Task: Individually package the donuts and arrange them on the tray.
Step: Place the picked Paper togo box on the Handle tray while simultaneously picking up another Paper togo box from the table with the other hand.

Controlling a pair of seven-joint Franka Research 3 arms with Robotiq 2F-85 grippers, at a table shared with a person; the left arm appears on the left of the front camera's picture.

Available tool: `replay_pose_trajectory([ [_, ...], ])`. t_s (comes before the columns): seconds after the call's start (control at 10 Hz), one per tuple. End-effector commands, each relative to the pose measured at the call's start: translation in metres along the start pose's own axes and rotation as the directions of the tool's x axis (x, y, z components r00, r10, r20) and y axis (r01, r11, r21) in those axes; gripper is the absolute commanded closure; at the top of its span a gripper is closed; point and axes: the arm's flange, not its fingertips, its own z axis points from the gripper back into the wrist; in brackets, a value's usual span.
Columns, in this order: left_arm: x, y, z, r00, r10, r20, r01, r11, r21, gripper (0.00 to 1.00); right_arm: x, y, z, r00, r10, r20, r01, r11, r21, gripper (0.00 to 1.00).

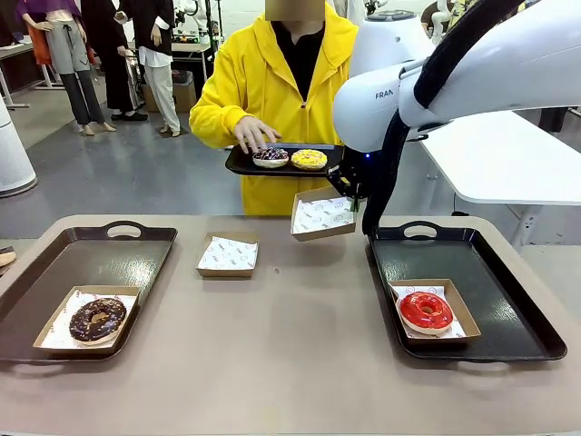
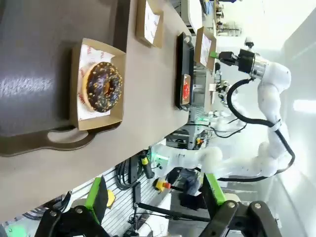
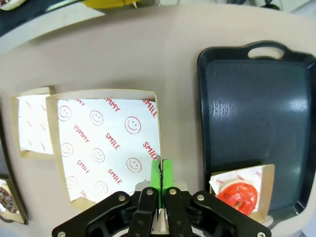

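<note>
Donuts are all over: the red one [image 1: 425, 311] sits boxed on the tray [image 1: 508, 300] below the right pincer [image 1: 354, 203], and the chocolate sprinkle one [image 1: 97, 319] is boxed on the other tray [image 1: 100, 259], way off to its left. The purple one [image 1: 270, 156] and yellow one [image 1: 309, 159] sit on the small tray [image 1: 238, 163] the person [image 1: 272, 82] holds just behind it. The right pincer is clamped tight on the rim of an empty smiley-paper box [image 1: 322, 216], held tilted off the table. The left pincer [image 2: 155, 197] is wide open, holding nothing.
</note>
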Motion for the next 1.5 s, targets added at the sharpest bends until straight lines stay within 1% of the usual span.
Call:
replay_pose_trajectory([
  [0.0,0.01,0.003,0.013,0.998,-0.017,0.058,0.019,0.999,-0.047,0.0,0.004,0.008,0.003,1.0,-0.021,0.011,0.022,0.999,-0.035,1.0],
  [0.1,0.005,0.007,0.018,0.996,-0.013,0.085,0.018,0.999,-0.049,0.0,0.007,0.011,0.005,1.0,-0.022,0.01,0.023,0.999,-0.03,1.0],
  [0.3,-0.001,0.011,0.021,0.985,-0.046,0.164,0.052,0.998,-0.034,0.0,0.015,0.017,0.005,1.0,-0.027,0.003,0.027,0.999,-0.035,1.0],
  [0.4,0.003,0.01,0.02,0.997,0.015,0.08,-0.012,0.999,-0.039,0.0,0.02,0.019,0.003,1.0,-0.016,0.01,0.016,0.999,-0.041,1.0],
  [0.5,0.003,0.01,0.02,0.997,0.015,0.08,-0.012,0.999,-0.039,0.0,0.006,0.009,0.006,1.0,-0.003,-0.005,0.003,1.0,0.002,1.0],
  [1.4,0.003,0.01,0.02,0.997,0.015,0.08,-0.012,0.999,-0.039,0.0,0.006,0.009,0.006,1.0,-0.003,-0.005,0.003,1.0,0.002,1.0],
])
